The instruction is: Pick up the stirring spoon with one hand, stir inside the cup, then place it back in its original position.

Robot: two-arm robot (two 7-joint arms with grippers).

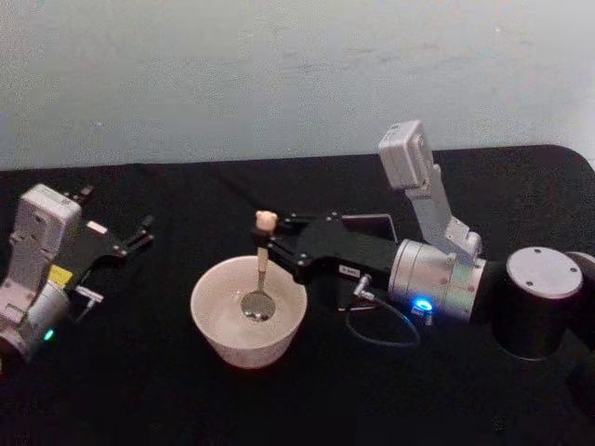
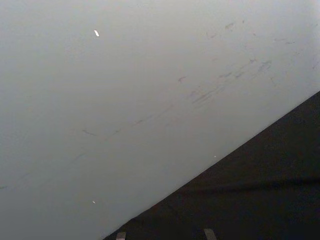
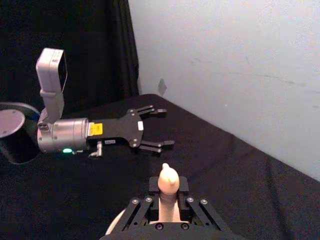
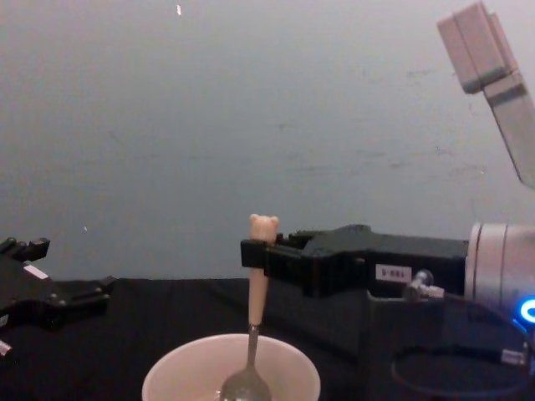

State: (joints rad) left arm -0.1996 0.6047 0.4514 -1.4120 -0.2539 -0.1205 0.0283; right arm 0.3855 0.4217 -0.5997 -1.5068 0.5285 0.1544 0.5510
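The right arm's black flat fingers (image 3: 183,190) are pressed onto the beige handle of the slim stirring spoon (image 1: 261,269), pinching it just under its tiny bear head. The spoon hangs nearly upright. Its thin metal shaft runs down into the wide, round cream-white cup (image 1: 212,327), and its small shiny bowl lies low inside, near the middle of the pale interior. The cup stands on the black cloth-covered bench (image 1: 139,390), a little left of centre in the head view. The right arm reaches in level from the right.

The step in hand looks like lifting the spoon out after stirring. To do it well:

- Hold the pinch firm so the handle cannot swivel.
- Move the wrist slowly and smoothly, so the shaft stays off the thin rim and the light cup is not dragged or tipped.
- Raise the spoon steadily, until its bowl is clear of the rim.
- Lift straight up before carrying the spoon away.

The left arm's fingers (image 1: 139,232) are spread and idle, well apart from the cup at the bench's left side.
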